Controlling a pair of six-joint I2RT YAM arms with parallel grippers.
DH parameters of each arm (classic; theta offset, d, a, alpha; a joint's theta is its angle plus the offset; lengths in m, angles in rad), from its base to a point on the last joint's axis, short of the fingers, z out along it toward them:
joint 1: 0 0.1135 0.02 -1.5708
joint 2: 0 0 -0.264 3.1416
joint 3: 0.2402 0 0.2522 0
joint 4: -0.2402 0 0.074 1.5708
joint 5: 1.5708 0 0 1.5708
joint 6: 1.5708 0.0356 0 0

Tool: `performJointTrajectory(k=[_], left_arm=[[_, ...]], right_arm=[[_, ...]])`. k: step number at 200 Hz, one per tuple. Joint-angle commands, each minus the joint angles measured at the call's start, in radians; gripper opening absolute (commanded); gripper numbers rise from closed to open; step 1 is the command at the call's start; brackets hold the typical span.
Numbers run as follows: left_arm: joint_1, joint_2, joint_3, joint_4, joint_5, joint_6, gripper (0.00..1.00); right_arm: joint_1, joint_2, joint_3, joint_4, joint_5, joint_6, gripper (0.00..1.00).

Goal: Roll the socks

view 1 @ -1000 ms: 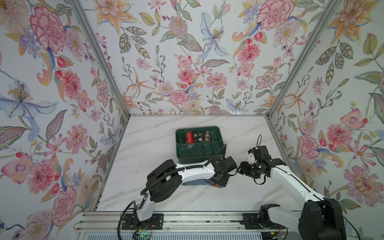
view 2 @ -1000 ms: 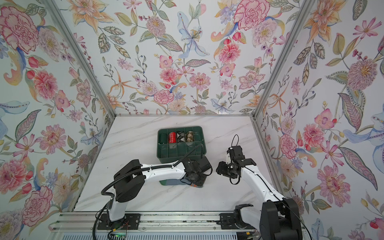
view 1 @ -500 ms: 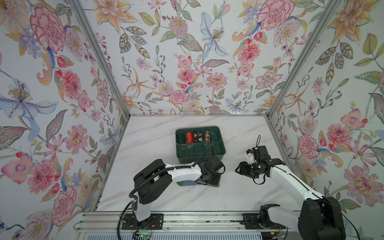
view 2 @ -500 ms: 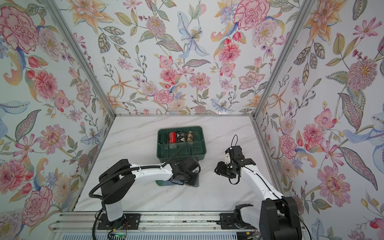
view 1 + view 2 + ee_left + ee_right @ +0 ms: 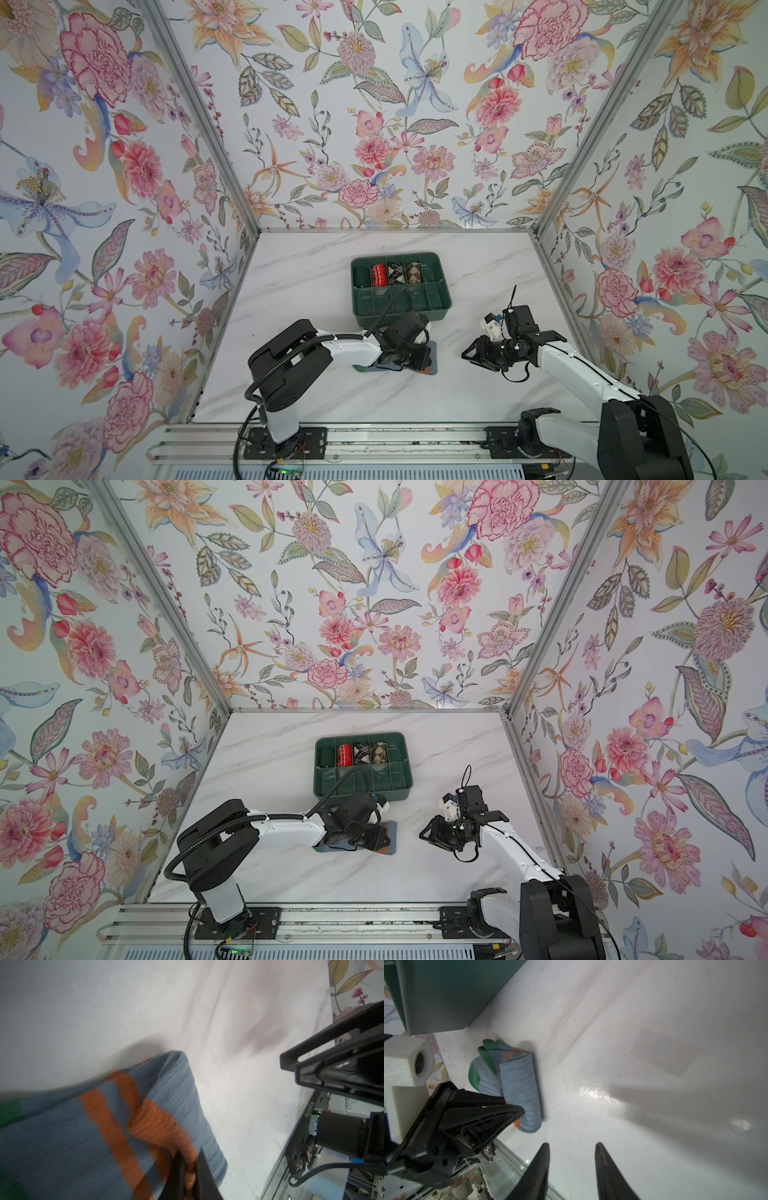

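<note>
In both top views the left end effector (image 5: 409,360) is down on the grey-blue socks (image 5: 433,358), which lie on the marble tabletop (image 5: 311,282). The green divided tray (image 5: 441,306) sits just beyond it, and the right end effector (image 5: 471,354) hovers apart to its side. In the left wrist view the left end effector (image 5: 190,1160) is pinching the orange cuff (image 5: 158,1124) of the folded-over socks (image 5: 62,1136). In the right wrist view the right end effector (image 5: 572,1145) has its fingers spread over bare tabletop (image 5: 654,1022), with the socks (image 5: 520,1088) ahead of it
</note>
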Motion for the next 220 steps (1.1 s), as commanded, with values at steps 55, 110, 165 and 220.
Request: performJointTrajectory(k=[55,110,165,220], left_arm=[[0.070,-0.019,-0.180,0.407,0.206,-0.114,0.10],[0.112,0.007,-0.250,0.576,0.286,-0.196,0.10],[0.170,0.014,-0.298,0.580,0.335,-0.196,0.15],[0.188,0.054,-0.291,0.554,0.383,-0.172,0.16]], right_arm=[[0.063,-0.117,-0.092,0.158,-0.070,0.204,0.37],[0.181,-0.107,-0.151,0.312,-0.006,0.355,0.38],[0.235,-0.097,-0.204,0.456,0.029,0.460,0.37],[0.320,-0.069,-0.221,0.556,0.085,0.546,0.37]])
